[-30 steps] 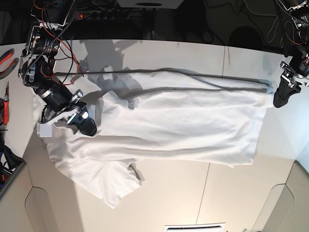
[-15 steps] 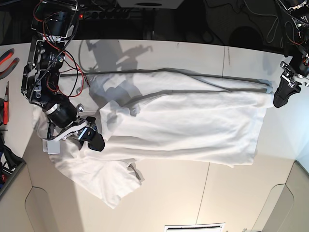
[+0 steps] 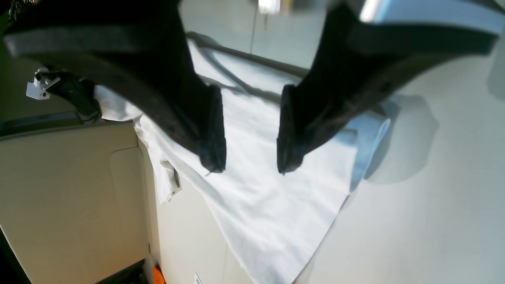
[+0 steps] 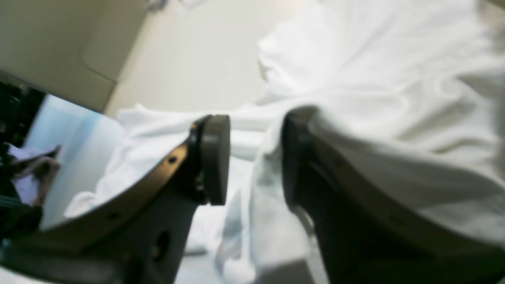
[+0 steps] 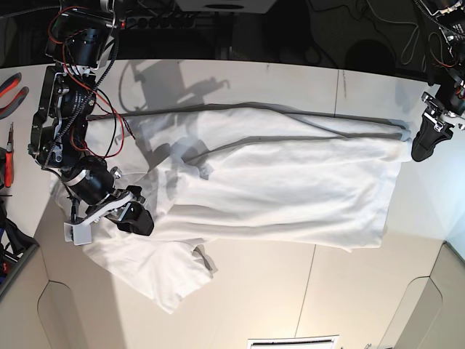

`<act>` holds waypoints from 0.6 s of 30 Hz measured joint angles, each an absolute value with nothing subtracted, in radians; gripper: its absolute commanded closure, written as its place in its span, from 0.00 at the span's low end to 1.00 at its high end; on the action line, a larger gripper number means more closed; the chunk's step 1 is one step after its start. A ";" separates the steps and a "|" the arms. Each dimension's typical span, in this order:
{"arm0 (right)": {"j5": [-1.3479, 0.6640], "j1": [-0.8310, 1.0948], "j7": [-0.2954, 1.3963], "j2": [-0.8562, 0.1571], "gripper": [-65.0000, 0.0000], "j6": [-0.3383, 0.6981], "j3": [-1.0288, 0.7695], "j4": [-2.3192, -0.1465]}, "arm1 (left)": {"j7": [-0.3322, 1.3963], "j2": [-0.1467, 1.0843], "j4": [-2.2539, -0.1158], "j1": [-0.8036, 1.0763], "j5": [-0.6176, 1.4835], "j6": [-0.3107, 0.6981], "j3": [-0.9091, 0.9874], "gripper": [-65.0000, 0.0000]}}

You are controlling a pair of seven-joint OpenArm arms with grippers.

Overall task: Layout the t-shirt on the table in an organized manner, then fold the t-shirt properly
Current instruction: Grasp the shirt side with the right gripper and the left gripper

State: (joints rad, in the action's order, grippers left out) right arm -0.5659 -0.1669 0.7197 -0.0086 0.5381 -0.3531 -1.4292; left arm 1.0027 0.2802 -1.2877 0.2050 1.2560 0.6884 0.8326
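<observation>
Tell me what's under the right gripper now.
The right gripper, jaws apart, sits over rumpled t-shirt cloth near the sleeve. The table beneath that cloth is covered, so unseen.

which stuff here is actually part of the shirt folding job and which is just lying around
Part of the job: t-shirt, table, left gripper, right gripper.

Just lying about: red-handled pliers and a red screwdriver at the table's edge.

R gripper [image 5: 134,218] moved down along t-shirt [image 5: 290,189] sleeve side toward near table [image 5: 290,298] edge, jaws now parted w/ cloth between; sleeve bunched lower.
</observation>
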 measured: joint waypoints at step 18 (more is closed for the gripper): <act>-0.564 -0.170 0.669 -0.009 0.68 0.538 -0.353 -1.429 | 1.003 0.280 -1.288 0.205 1.256 0.689 0.833 0.61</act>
State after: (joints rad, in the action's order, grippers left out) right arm -0.5640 -0.1703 0.6693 -0.0086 0.5381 -0.3531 -1.4292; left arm 1.0027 0.2802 -1.2877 0.2050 1.2564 0.6888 0.8326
